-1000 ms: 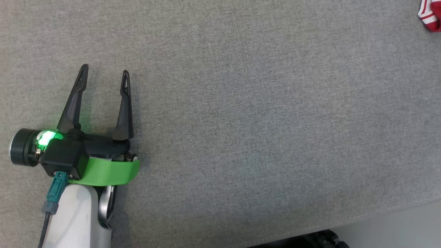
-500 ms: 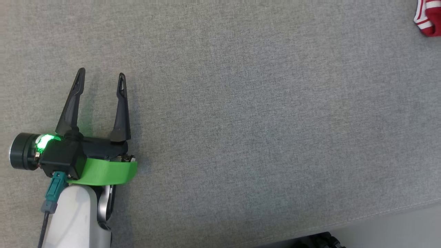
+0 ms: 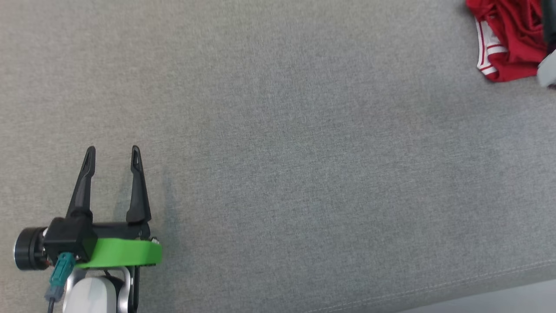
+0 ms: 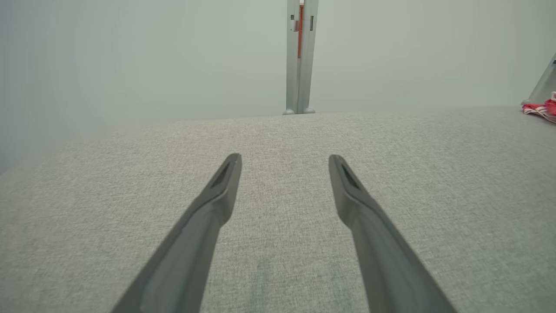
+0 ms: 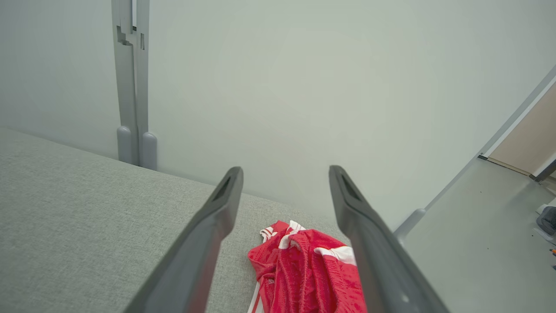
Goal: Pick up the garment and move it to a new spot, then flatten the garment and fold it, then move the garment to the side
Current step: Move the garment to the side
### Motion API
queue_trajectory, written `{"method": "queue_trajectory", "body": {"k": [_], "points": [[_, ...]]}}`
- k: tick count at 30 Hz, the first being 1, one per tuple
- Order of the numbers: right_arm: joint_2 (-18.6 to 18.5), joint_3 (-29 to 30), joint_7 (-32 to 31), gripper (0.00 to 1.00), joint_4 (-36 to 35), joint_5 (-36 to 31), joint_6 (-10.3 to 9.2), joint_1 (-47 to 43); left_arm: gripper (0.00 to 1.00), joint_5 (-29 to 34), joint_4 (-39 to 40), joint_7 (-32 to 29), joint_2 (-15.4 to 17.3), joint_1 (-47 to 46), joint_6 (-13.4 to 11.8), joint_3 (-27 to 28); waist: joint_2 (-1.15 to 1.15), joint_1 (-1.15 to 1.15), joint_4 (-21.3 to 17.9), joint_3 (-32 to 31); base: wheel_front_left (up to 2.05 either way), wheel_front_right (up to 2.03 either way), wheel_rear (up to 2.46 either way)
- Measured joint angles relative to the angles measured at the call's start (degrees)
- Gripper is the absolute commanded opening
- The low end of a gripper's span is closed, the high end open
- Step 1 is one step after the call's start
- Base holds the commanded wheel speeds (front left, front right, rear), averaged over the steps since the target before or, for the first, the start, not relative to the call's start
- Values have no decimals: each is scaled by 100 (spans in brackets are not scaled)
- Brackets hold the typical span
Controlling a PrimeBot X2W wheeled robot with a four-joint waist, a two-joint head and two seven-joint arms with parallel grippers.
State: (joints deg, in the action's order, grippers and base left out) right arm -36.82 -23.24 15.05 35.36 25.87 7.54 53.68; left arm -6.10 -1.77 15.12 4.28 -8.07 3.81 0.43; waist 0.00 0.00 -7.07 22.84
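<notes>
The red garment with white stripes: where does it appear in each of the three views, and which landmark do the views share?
Head view: the red garment lies in the top right corner.
Left wrist view: small, at the right edge.
Right wrist view: bottom centre, seen between the fingers of the right pincer.
Shared landmark: the grey fabric surface under it; both wrist views also show the grey post.

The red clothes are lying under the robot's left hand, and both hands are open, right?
Not quite. The red clothes lie crumpled under the right gripper, as the right wrist view shows. The left gripper is over the bare grey surface. Both hands are open.
</notes>
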Motion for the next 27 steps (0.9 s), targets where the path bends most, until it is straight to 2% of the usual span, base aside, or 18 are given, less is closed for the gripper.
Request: {"method": "queue_trajectory", "body": {"k": [6, 11, 27], "points": [[620, 564, 0, 100, -791, -331, 0, -1300, 100, -87, -123, 0, -49, 374, -5, 136, 0, 0, 86, -575, 0, 0, 0], [1060, 813, 0, 100, -1207, -489, 0, -2310, 100, -138, -253, 0, -94, 591, -2, 183, 0, 0, 196, -1014, 0, 0, 0], [2510, 1986, 1, 100, -2414, -547, -1, -4715, 100, -203, -559, 0, -133, 1029, 73, 162, 0, 0, 598, -1983, 0, 0, 0]]}}
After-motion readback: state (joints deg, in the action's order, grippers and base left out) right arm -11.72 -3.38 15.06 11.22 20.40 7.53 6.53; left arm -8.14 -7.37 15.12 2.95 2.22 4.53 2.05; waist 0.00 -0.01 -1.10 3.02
